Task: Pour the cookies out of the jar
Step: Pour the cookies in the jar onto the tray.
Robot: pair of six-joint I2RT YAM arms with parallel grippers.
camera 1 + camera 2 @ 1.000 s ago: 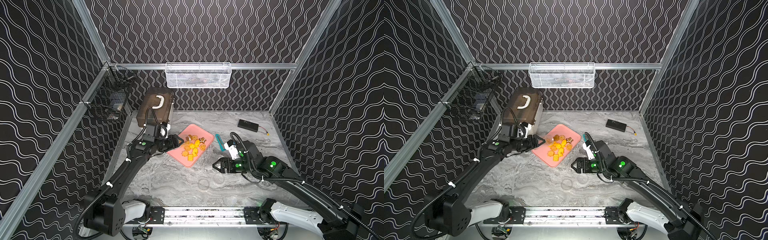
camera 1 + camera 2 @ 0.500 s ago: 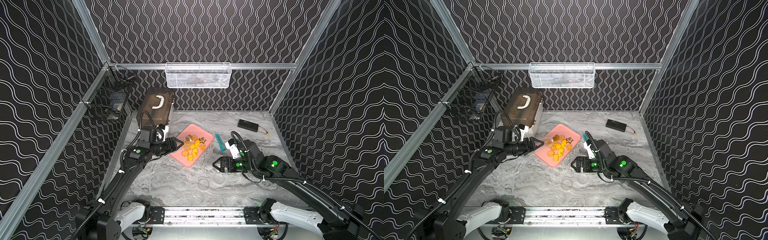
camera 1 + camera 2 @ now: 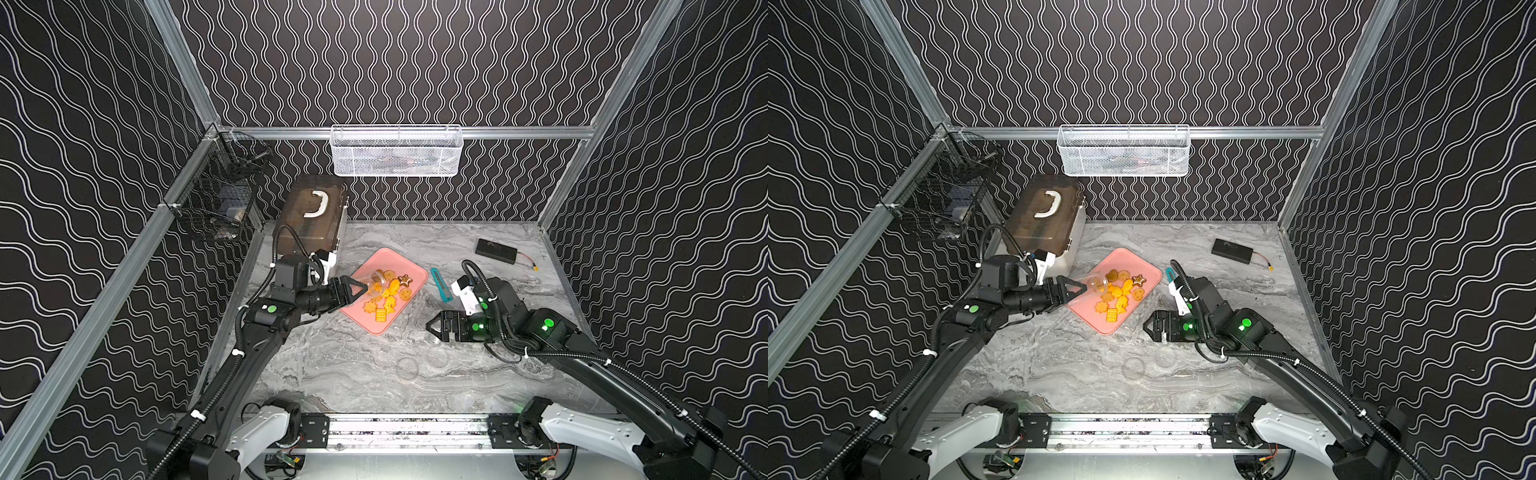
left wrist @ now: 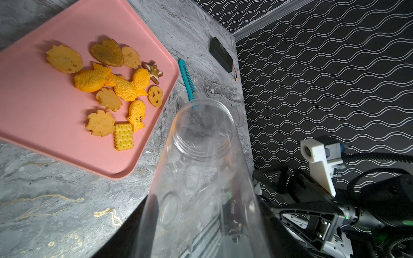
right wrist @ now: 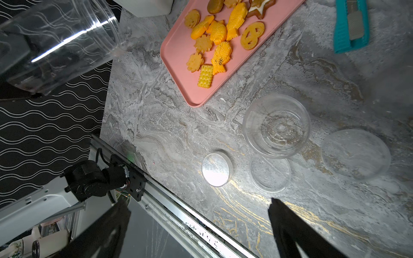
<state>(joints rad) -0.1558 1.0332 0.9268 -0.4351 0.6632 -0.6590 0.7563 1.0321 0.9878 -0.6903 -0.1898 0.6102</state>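
On tray [image 4: 44, 107]: twelve cookies [image 4: 121, 86] (one star [image 4: 153, 72])

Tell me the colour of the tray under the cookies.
The flat rectangular plastic tray is plain salmon pink, shown best in the left wrist view.

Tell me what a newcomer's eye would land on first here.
The orange-yellow cookies clustered on the pink tray in the middle of the scene are the brightest thing in view. Next comes the clear jar, empty and tilted mouth-first towards the tray, gripped by the left gripper. The right gripper hangs open and empty beside the tray, near clear lids.
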